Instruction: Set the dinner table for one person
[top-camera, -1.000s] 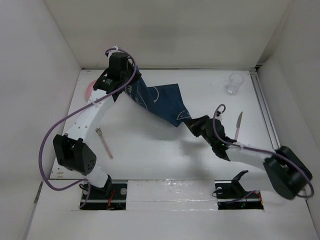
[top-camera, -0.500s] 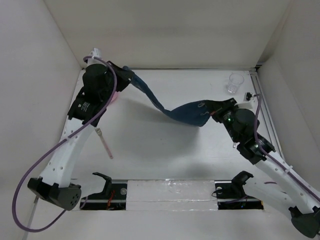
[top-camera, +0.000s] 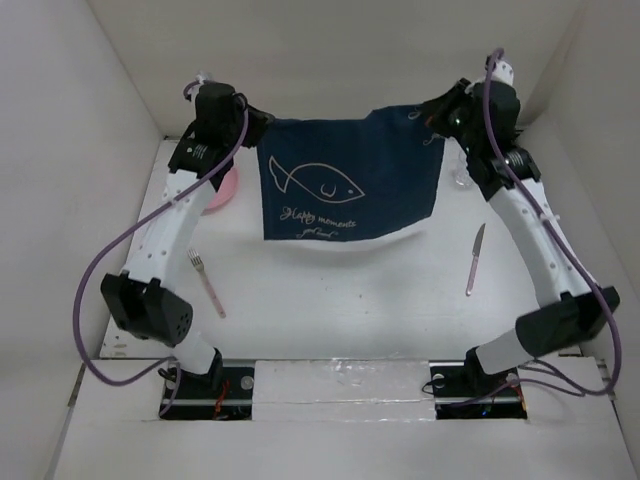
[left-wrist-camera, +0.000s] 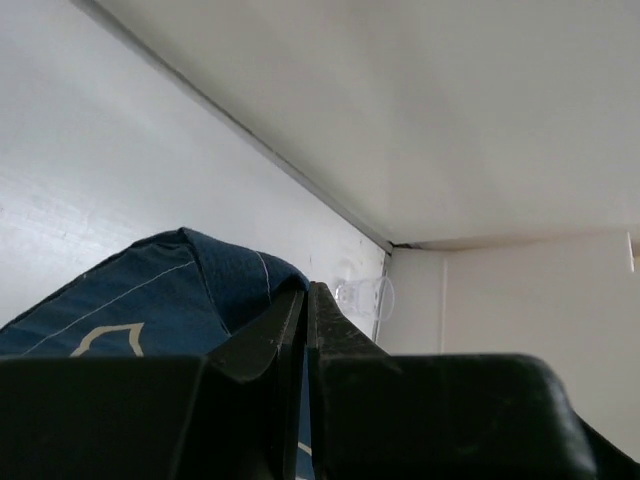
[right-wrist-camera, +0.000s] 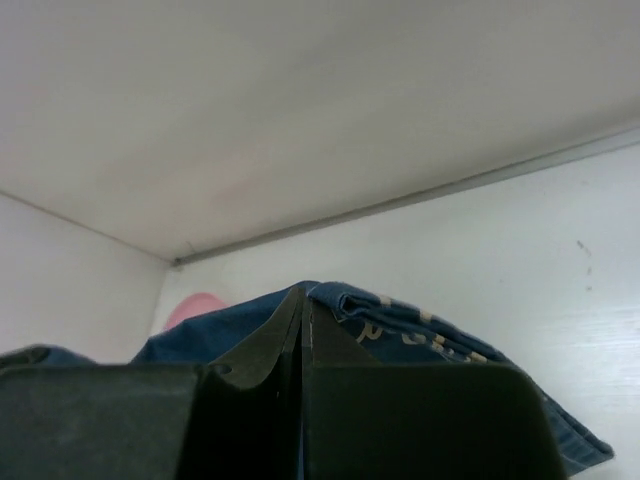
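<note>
The dark-blue placemat (top-camera: 350, 180) with a white fish outline hangs spread out, lifted above the white dinner table (top-camera: 340, 285). My left gripper (top-camera: 262, 123) is shut on its top left corner, and the cloth shows beside the jaws in the left wrist view (left-wrist-camera: 160, 290). My right gripper (top-camera: 432, 110) is shut on its top right corner, and the bunched cloth shows in the right wrist view (right-wrist-camera: 420, 320). A pink plate (top-camera: 222, 190) lies at the far left, partly behind my left arm. A pink fork (top-camera: 209, 284) lies at the left. A knife (top-camera: 474, 258) lies at the right.
A clear glass (left-wrist-camera: 365, 297) stands at the far right corner, mostly hidden behind my right arm in the top view. White walls close the table on three sides. The pink plate also shows in the right wrist view (right-wrist-camera: 195, 308).
Both arms have lifted and pulled apart toward the back wall. The placemat went from a crumpled, sagging strip to a flat, stretched sheet hanging between the grippers.
</note>
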